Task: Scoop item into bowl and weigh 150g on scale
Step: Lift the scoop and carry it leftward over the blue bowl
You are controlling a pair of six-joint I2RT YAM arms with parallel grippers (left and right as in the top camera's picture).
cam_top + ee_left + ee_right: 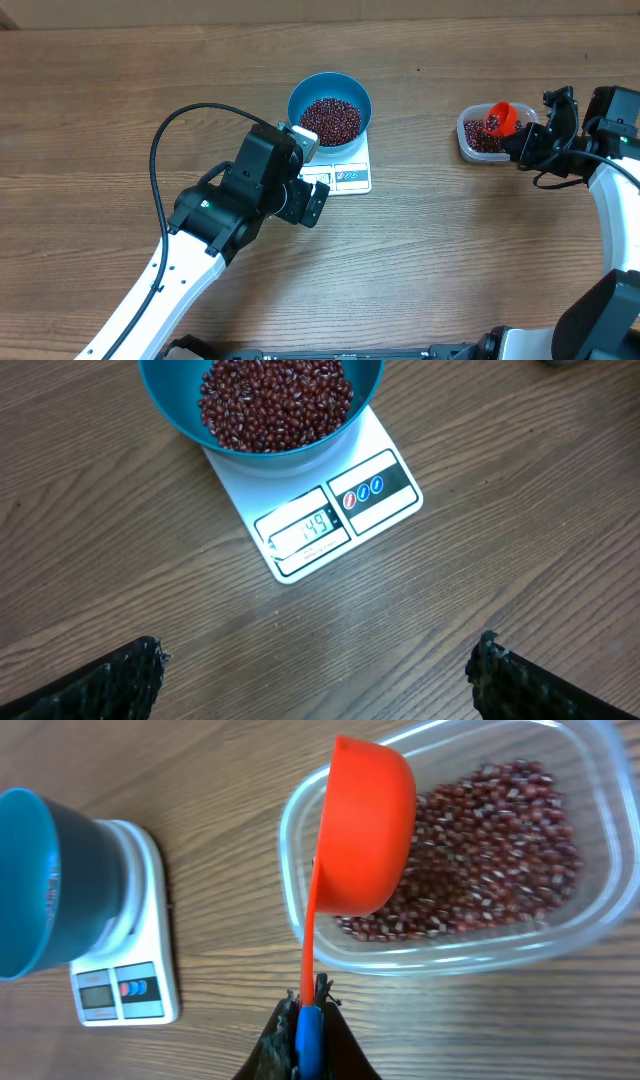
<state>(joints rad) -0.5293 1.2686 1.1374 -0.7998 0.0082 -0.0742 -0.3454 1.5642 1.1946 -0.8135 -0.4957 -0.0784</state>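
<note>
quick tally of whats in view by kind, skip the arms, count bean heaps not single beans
containers: 2, blue bowl and clear tub
scales: 1, white scale
scoops: 1, orange scoop
bean heaps: 2, bowl heap and tub heap
total: 6

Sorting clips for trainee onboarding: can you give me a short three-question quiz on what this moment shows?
1. True or false: the round blue bowl of small red-brown beans stands on the flat white kitchen scale.
2. What does the right claw hold? A) the orange plastic scoop B) the blue bowl C) nothing
3. Fill in: the scale's display reads ___.
Key: 1 true; 2 A; 3 149.
</note>
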